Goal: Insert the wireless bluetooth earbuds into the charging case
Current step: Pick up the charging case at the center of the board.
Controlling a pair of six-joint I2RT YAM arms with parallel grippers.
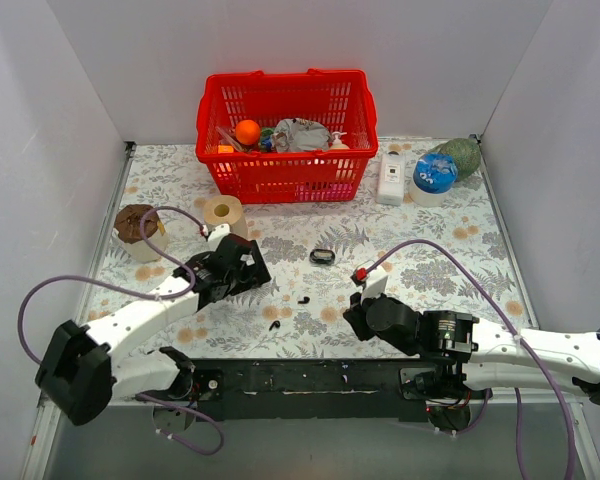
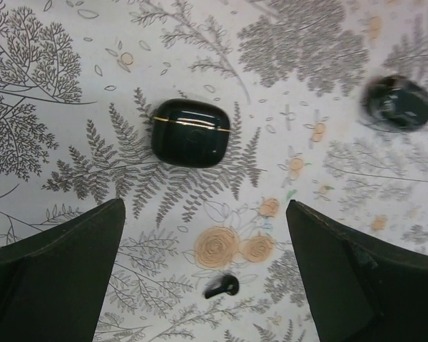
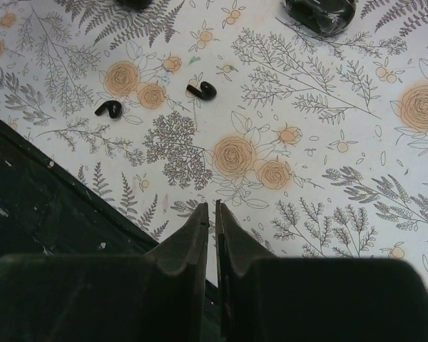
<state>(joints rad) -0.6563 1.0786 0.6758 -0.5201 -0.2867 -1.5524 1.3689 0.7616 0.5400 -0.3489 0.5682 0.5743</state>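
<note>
Judged from how things lie, the task has hardly begun: the charging case (image 2: 190,132) sits shut on the flowered surface (image 1: 430,250), a thin gold line marking its closed seam, and both buds lie loose outside it. The nearer earbud (image 1: 303,299) rests a little way from the case on the side toward the arm bases, and the farther earbud (image 1: 274,324) lies beyond that one, nearer the black base plate (image 1: 310,380); neither touches the case or the other bud. The left pincer (image 2: 203,210) is released, its two dark fingers spread wide with nothing between them, and it hovers just over the case, with the case ahead in its view and one bud below. The right pincer (image 3: 214,210) is clenched to a thin slit and grasps nothing; it hangs to the right of the case and nearer the bases, looking across at both buds. What is left, as I read it, is everything: the lid must be opened, then each bud picked up and seated in its well. As for writing, none can be read (the case shows no legible logo, only that gold seam). The white bottle (image 1: 390,177) behind the case, beside the red basket (image 1: 285,175), has a label too small to make out.
</note>
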